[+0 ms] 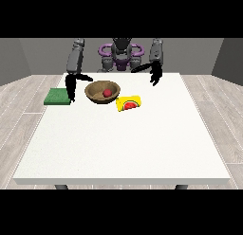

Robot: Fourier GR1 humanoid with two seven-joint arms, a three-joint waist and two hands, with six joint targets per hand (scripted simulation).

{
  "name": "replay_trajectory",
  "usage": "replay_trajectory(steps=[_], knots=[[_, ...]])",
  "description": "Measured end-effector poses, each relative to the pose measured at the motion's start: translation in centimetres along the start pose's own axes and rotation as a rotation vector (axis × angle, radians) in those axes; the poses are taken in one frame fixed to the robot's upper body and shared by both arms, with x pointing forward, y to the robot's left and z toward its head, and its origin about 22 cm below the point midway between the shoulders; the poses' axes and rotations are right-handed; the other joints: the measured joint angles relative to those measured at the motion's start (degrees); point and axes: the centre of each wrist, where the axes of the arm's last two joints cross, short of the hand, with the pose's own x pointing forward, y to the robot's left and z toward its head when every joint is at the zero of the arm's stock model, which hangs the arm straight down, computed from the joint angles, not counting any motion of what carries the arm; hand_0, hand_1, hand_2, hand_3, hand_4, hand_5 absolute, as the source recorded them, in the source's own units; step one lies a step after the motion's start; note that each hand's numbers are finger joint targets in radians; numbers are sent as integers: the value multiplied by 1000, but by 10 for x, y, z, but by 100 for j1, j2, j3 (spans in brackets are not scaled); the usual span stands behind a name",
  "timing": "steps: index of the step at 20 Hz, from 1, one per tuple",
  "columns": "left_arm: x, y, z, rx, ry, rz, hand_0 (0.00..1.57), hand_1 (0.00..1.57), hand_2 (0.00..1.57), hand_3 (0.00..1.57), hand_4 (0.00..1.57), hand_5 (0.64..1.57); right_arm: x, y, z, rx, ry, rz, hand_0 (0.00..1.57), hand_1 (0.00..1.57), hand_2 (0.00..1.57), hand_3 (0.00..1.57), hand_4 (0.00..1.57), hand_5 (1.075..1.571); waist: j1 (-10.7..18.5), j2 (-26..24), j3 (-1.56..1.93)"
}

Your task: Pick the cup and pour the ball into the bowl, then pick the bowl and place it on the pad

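A brown wooden bowl [101, 92] stands on the white table [123, 144] near its far edge. A red ball [107, 93] lies inside the bowl. Just right of the bowl a yellow cup [128, 103] with a red mark lies on its side on the table. A green pad [58, 96] lies at the table's far left edge. The hand at the view's left [71, 93] hangs between the pad and the bowl, touching neither that I can tell. The hand at the view's right [155, 77] hovers behind and right of the cup, holding nothing.
The robot's torso [121, 56] stands behind the table's far edge. Grey wood flooring surrounds the table on all sides.
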Motion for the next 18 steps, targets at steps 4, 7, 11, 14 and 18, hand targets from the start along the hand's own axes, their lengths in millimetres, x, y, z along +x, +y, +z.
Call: replay_trajectory(steps=[4,7,11,14,18], knots=[[13,-2,-6,-16,-14,17,0,0,0,0,0,1551,-13,-5,7,-12,10,-24,0,0,0,0,260,1550,123,59,4],[30,-6,-9,-41,-52,20,0,0,0,0,0,1555,-20,-14,11,-42,-9,-39,0,0,0,0,199,1539,311,208,-14],[39,1,-12,-62,-77,26,0,0,0,0,0,1558,-27,-17,16,-77,-44,-54,0,0,0,0,151,1525,474,242,-66],[51,-5,-15,-59,-101,26,0,0,0,0,0,1559,-29,-12,14,-80,-74,-78,0,0,0,0,227,1532,490,309,-93],[47,-5,-11,-76,-92,27,0,0,0,0,0,1562,-32,3,11,-91,-57,-97,0,0,0,0,292,1538,568,213,-103]])
